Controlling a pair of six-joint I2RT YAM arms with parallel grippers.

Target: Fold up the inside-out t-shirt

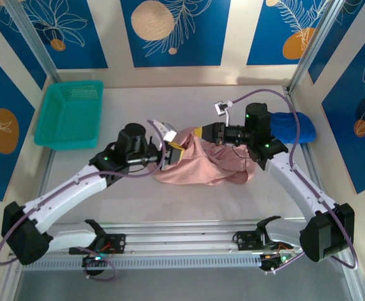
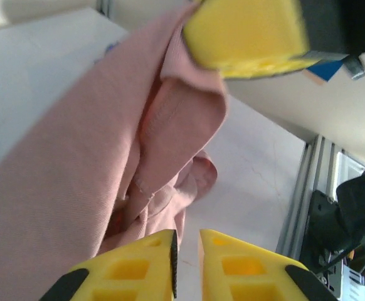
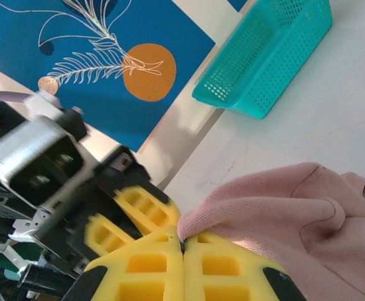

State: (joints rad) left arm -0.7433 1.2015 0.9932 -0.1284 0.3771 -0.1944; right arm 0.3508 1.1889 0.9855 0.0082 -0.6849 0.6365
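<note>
right tool [image 3: 184, 243] clamped on pink t-shirt [image 3: 295, 226] edge; left tool [image 2: 187, 246] barely ajar, empty, just beside it

Our left arm [image 1: 69, 191] and right arm [image 1: 298, 185], white with black joints, our purple cables [image 1: 264, 91], tiny green lights, our chunky yellow fingers [image 3: 163, 241] with square holes.
</note>
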